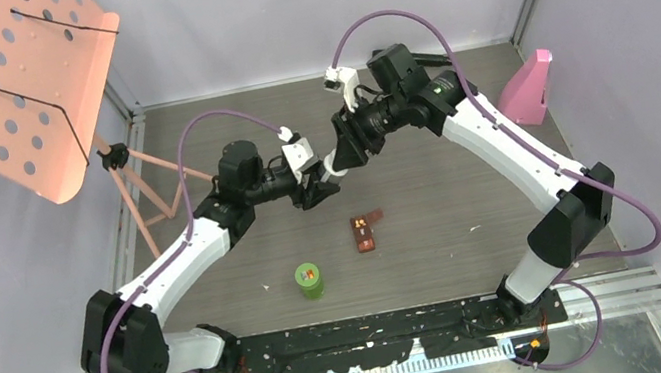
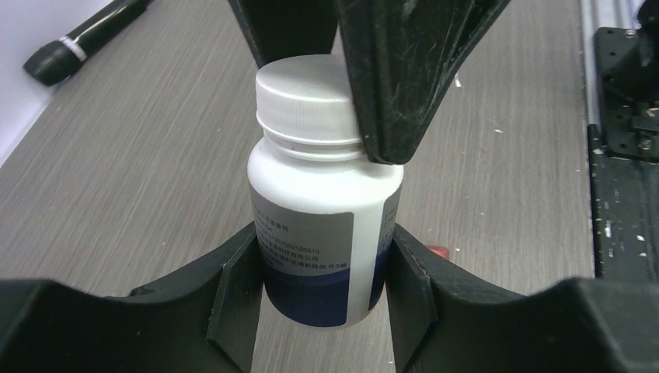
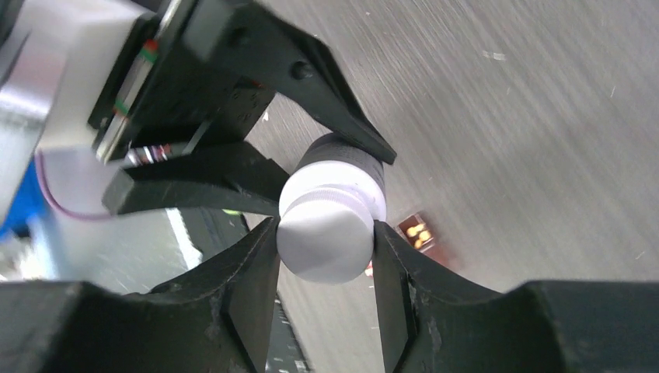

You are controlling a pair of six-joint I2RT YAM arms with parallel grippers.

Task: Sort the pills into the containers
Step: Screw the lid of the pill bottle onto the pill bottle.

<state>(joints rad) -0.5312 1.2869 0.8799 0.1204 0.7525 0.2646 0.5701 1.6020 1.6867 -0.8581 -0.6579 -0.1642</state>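
A white bottle (image 2: 322, 225) with a grey and dark blue label hangs in the air above the table. My left gripper (image 2: 322, 299) is shut on its lower body. The bottle's white ribbed cap (image 3: 326, 237) sits between the pads of my right gripper (image 3: 326, 268), which is shut on it. Seen from above, both grippers meet at the bottle (image 1: 331, 164) at mid table. A green-lidded bottle (image 1: 309, 279) stands near the front. The small brown case (image 1: 364, 231) lies open to its right, with yellow pills (image 3: 418, 231) inside.
A black microphone (image 2: 85, 39) lies at the table's far edge in the left wrist view. A pink perforated music stand (image 1: 6, 89) rises at the back left, its legs (image 1: 150, 191) on the table. A pink object (image 1: 528, 87) stands at the back right.
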